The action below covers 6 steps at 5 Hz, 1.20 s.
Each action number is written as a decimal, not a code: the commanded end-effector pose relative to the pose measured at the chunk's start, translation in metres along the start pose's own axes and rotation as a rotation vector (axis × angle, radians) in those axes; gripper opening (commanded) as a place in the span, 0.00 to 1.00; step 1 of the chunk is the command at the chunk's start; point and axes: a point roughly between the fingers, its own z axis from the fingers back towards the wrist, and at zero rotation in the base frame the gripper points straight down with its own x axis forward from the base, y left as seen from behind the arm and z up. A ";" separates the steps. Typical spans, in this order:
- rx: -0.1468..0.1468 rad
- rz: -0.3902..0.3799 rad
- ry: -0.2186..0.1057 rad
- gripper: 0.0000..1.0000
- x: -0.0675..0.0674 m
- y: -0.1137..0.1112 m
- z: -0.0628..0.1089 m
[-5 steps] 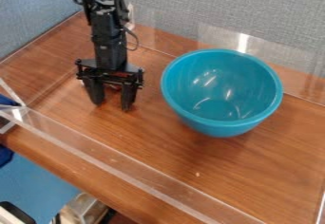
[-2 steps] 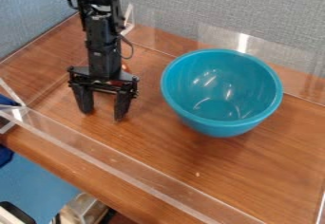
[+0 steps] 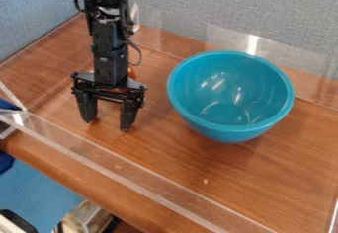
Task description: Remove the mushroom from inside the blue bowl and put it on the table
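Gleaming teal blue bowl (image 3: 230,95), smooth, deep, round.

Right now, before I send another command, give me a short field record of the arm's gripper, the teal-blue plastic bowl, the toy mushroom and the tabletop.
gripper: black gripper, open, pointing down just above the table, left of the bowl, nothing seen held
bowl: glossy teal-blue round bowl, upright, interior shows no mushroom
mushroom: cannot be made out anywhere in this view
table: reddish-brown wood-grain tabletop with low clear walls
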 end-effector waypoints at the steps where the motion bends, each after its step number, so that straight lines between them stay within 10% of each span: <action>1: 0.003 -0.009 -0.061 1.00 0.000 -0.004 0.022; 6: -0.005 0.002 -0.069 1.00 -0.001 -0.004 0.035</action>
